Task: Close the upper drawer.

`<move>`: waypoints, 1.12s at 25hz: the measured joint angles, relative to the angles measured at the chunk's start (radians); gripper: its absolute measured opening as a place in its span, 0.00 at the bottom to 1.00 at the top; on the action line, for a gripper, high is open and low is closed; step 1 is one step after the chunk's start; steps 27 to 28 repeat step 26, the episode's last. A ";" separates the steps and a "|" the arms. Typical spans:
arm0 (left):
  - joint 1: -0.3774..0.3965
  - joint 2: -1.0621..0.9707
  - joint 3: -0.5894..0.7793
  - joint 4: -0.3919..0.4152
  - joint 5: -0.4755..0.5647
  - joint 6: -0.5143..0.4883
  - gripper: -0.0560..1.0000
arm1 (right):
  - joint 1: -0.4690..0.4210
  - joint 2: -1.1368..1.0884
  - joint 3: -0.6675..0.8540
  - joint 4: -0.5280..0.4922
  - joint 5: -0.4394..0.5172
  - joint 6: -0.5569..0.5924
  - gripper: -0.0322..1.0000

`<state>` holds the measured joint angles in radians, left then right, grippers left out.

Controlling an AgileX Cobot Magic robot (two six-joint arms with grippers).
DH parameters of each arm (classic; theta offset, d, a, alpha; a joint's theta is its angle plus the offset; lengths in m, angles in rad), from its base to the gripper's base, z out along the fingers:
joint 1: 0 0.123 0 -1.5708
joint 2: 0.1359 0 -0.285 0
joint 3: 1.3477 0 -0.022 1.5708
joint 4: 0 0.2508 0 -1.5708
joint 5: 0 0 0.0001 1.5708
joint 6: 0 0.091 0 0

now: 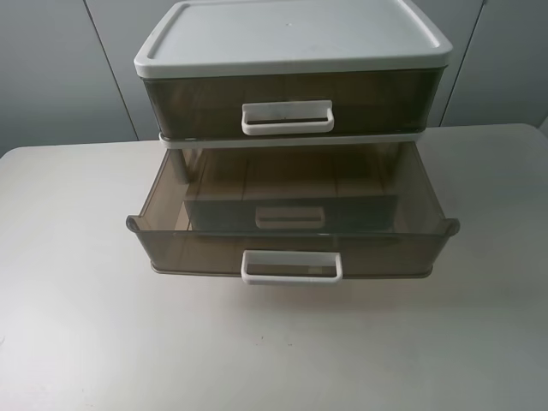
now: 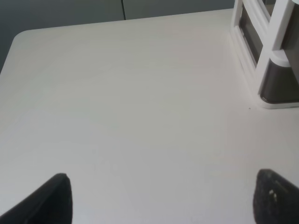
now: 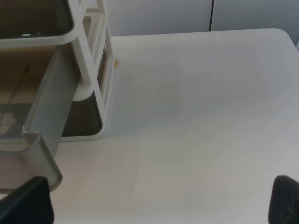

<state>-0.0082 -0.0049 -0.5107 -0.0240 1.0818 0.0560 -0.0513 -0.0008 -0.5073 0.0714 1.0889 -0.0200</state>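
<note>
Upper drawer, at top centre of the high view, already sits flush in the cabinet; the lower drawer juts out. Left gripper and right gripper both spread, holding nothing. Task appears complete.
</note>
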 joint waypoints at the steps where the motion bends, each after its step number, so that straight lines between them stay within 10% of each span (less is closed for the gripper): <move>1: 0.000 0.000 0.000 0.000 0.000 0.000 0.75 | 0.000 0.000 0.000 0.000 0.000 0.000 0.71; 28: 0.000 0.000 0.000 0.000 0.000 0.000 0.75 | 0.000 0.000 0.000 0.000 0.000 0.000 0.71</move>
